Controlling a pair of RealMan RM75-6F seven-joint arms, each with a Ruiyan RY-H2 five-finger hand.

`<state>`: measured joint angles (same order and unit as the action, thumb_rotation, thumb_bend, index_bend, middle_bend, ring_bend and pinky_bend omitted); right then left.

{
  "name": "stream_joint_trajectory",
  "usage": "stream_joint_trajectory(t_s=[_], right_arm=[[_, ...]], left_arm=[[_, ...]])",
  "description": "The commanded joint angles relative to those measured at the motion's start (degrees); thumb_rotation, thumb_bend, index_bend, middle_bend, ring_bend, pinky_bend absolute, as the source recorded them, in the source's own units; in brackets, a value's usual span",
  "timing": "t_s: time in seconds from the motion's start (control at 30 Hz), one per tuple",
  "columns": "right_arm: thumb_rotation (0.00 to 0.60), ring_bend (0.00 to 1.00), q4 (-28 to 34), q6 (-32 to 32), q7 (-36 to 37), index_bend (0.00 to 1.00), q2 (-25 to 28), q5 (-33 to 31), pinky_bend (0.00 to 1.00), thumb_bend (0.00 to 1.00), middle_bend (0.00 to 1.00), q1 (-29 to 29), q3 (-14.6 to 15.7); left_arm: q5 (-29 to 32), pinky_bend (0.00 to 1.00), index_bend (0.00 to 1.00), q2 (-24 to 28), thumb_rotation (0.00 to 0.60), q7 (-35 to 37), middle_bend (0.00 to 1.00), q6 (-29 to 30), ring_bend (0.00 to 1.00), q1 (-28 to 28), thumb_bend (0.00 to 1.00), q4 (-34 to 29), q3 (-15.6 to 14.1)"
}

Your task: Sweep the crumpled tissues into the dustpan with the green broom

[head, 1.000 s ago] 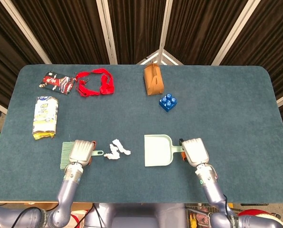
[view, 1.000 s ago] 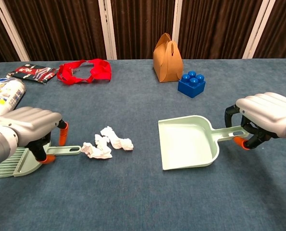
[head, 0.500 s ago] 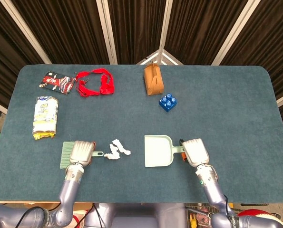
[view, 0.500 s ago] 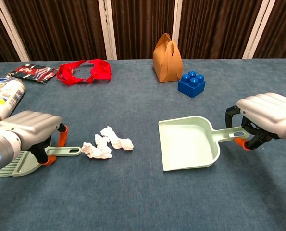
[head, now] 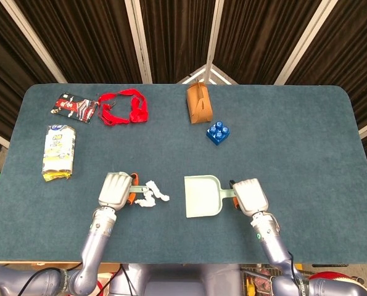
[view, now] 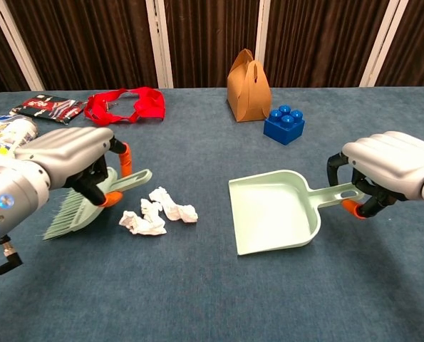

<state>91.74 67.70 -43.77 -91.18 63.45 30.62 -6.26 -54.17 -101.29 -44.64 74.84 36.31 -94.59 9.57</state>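
My left hand (view: 69, 165) (head: 116, 189) grips the green broom (view: 90, 201), lifted off the table with its bristles pointing down-left and its handle tip up toward the right. The crumpled white tissues (view: 158, 211) (head: 151, 194) lie on the blue table just right of the broom. Further right, the pale green dustpan (view: 272, 210) (head: 202, 197) rests flat with its mouth facing the tissues. My right hand (view: 390, 167) (head: 250, 196) grips its handle. In the head view the left hand hides most of the broom.
At the back stand a brown paper bag (view: 247, 77) and a blue toy brick (view: 283, 124). A red strap (view: 124, 105), a dark snack packet (view: 46, 107) and a yellow-white package (head: 59, 153) lie at the far left. The table edge (head: 183, 258) runs close in front.
My left hand has lifted the broom off the table and carried it right, toward the tissues. The dustpan has shifted slightly left with the right hand.
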Motion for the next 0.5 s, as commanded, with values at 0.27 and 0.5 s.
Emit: stream_joint_trajectory(t_s=[0.27,0.5], right_arm=[[0.600,0.90,0.7,3.7,-7.5,0.67,-0.8,2.2,0.89,0.50,0.91,1.4,0.1],[0.600,0.90,2.2,3.9,-9.9,0.67,-0.9,1.6,0.89,0.50,0.91,2.0,-0.2]], left_arm=[[1.4,1.00,0.79,-2.1,0.600,0.4,1.00,0.5,1.00,0.6,0.63,-2.0,2.1],[0.4,1.00,0.79,-4.0,0.600,0.7,1.00,0.9,1.00,1.4,0.63,-1.9,2.6]])
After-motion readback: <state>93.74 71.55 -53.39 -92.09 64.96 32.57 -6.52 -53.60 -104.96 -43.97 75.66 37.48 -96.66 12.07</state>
